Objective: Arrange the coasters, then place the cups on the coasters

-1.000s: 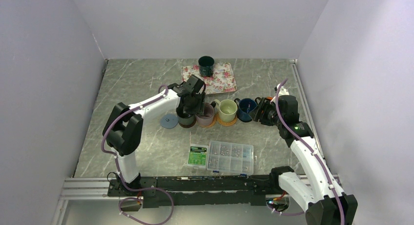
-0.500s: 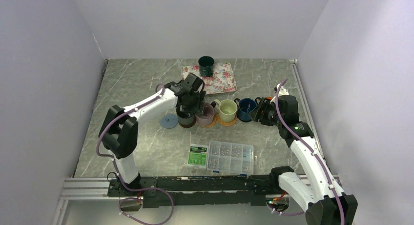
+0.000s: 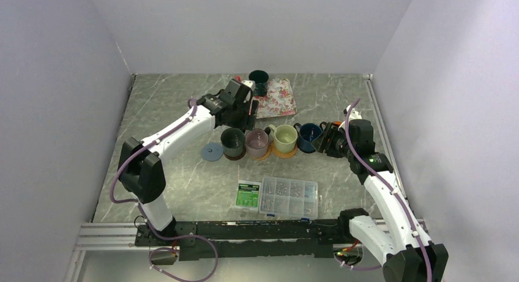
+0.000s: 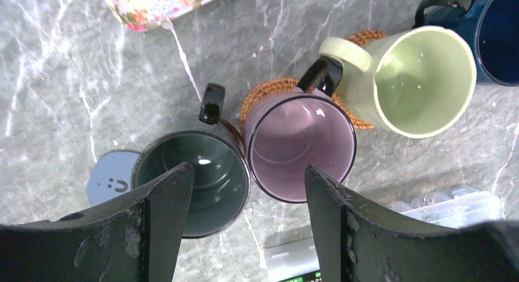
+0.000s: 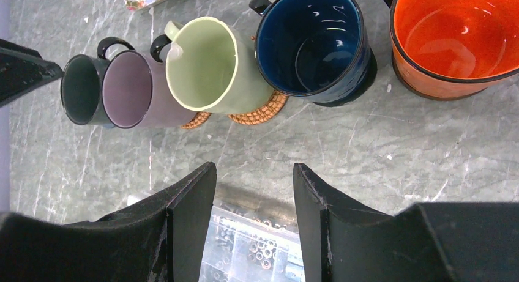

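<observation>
A row of cups stands mid-table: dark grey-green cup (image 3: 232, 141) (image 4: 196, 184), mauve cup (image 3: 257, 142) (image 4: 300, 147), pale green cup (image 3: 285, 137) (image 4: 422, 80), navy cup (image 3: 309, 134) (image 5: 315, 43) and orange cup (image 5: 453, 37). Woven tan coasters (image 4: 269, 89) (image 5: 260, 114) lie under the mauve and pale green cups. The light blue coaster (image 3: 212, 152) (image 4: 110, 181) lies bare to the left. A dark teal cup (image 3: 258, 81) stands on the floral tray (image 3: 278, 98). My left gripper (image 3: 243, 114) (image 4: 246, 172) hovers open above the row, holding nothing. My right gripper (image 3: 324, 141) (image 5: 254, 169) is open and holds nothing, near the orange cup.
A clear plastic screw box (image 3: 289, 196) (image 5: 257, 245) and a green card (image 3: 248, 194) lie in front of the cup row. Grey walls close in the table on three sides.
My left gripper has opened, let go of the dark grey-green cup and risen back towards the floral tray. The cup stays in the row. The right arm has not moved.
</observation>
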